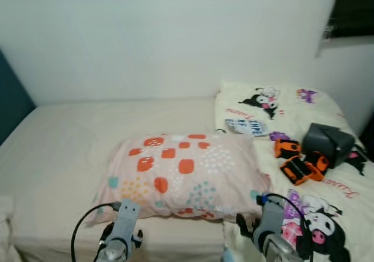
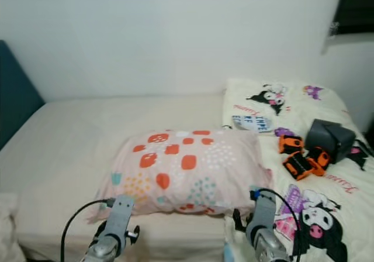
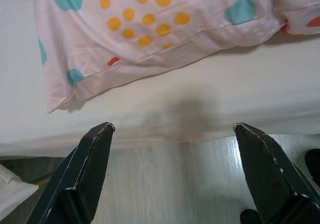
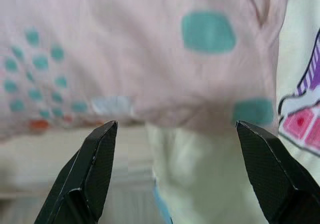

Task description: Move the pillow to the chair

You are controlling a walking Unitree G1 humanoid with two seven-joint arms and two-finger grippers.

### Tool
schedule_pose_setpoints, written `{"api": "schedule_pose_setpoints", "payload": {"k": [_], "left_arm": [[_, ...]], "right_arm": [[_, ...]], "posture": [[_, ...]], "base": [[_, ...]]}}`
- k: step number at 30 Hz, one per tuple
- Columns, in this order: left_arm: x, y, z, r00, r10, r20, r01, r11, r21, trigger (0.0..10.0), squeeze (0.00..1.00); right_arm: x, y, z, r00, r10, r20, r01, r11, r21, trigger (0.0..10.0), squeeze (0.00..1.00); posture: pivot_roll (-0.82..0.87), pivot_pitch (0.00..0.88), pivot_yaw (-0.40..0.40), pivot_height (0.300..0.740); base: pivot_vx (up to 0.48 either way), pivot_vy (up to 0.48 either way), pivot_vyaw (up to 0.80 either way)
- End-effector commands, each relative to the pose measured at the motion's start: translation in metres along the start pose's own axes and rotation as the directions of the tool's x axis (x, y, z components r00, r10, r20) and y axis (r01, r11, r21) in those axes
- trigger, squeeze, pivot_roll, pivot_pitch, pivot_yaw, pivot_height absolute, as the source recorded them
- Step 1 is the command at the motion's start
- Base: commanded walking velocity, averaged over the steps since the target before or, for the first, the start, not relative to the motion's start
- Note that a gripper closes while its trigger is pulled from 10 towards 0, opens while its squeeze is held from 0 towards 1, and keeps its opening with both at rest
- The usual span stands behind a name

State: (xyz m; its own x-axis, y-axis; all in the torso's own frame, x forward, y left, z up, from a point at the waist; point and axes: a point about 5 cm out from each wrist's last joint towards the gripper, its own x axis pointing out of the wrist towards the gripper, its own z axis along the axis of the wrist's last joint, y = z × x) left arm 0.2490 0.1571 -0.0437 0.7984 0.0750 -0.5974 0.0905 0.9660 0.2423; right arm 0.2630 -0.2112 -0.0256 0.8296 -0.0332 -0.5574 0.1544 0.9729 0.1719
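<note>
Lying flat on the bed [image 1: 70, 139], the pillow [image 1: 181, 174] was pale pink with red patches, yellow dots and teal spots, and it sat near the front edge of the mattress, about in the middle. The bed had a plain cream sheet, and a white wall [image 1: 175, 34] stood behind it. To the right of the pillow lay a cream blanket [image 1: 327, 215] with cartoon pictures on it, and the pillow's right end touched that blanket. On the blanket, well to the right of the pillow, sat a dark grey box [image 1: 328, 143] with three orange and black things [image 1: 301, 162] just beside it, and a small printed packet [image 1: 245, 126] lay farther back. The left gripper [image 3: 172, 134] was low at the near side of the bed, below the pillow's left front corner, with its two black fingers [image 3: 92, 154] spread wide and nothing between them; the bed edge and a pale wood floor [image 3: 170, 184] showed past them. The right gripper [image 4: 175, 129] was near the pillow's right front corner, also wide open and holding nothing, with the pillow close in front of it and the blanket edge under it.
</note>
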Motion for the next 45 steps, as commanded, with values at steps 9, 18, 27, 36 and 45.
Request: {"api": "schedule_pose_setpoints", "payload": {"k": [9,18,27,36,45], "left_arm": [[0.001,0.001,0.005,1.000,0.002,0.031,-0.003,0.999,0.037,10.0,0.00],[0.002,-0.001,0.012,0.998,-0.005,0.062,0.002,0.998,0.055,10.0,0.00],[0.003,-0.001,0.017,0.997,-0.003,0.078,-0.002,0.998,0.063,10.0,0.00],[0.003,0.002,0.017,0.996,0.026,0.081,-0.033,0.996,0.082,10.0,0.00],[0.004,0.004,0.021,0.992,0.038,0.120,-0.059,0.982,0.177,10.0,0.00]], "right_arm": [[0.004,0.015,0.009,0.995,0.084,0.052,-0.088,0.994,0.072,10.0,0.00],[0.004,0.015,0.013,0.993,0.096,0.066,-0.102,0.992,0.081,10.0,0.00],[0.007,0.021,0.018,0.990,0.120,0.079,-0.126,0.990,0.070,10.0,0.00],[0.008,0.028,0.031,0.979,0.151,0.138,-0.158,0.987,0.039,10.0,0.00],[0.011,0.033,0.038,0.975,0.177,0.133,-0.183,0.983,0.033,10.0,0.00]], "posture": [[-0.02,0.000,0.099,0.740],[-0.02,0.000,0.101,0.740],[-0.02,0.000,0.101,0.740],[-0.02,0.000,0.095,0.740],[-0.03,0.000,0.095,0.710]], "base": [[0.000,0.000,-0.48],[0.000,0.000,-0.70],[0.000,0.000,-0.70],[0.000,0.000,-0.39],[0.000,0.000,0.00]]}}
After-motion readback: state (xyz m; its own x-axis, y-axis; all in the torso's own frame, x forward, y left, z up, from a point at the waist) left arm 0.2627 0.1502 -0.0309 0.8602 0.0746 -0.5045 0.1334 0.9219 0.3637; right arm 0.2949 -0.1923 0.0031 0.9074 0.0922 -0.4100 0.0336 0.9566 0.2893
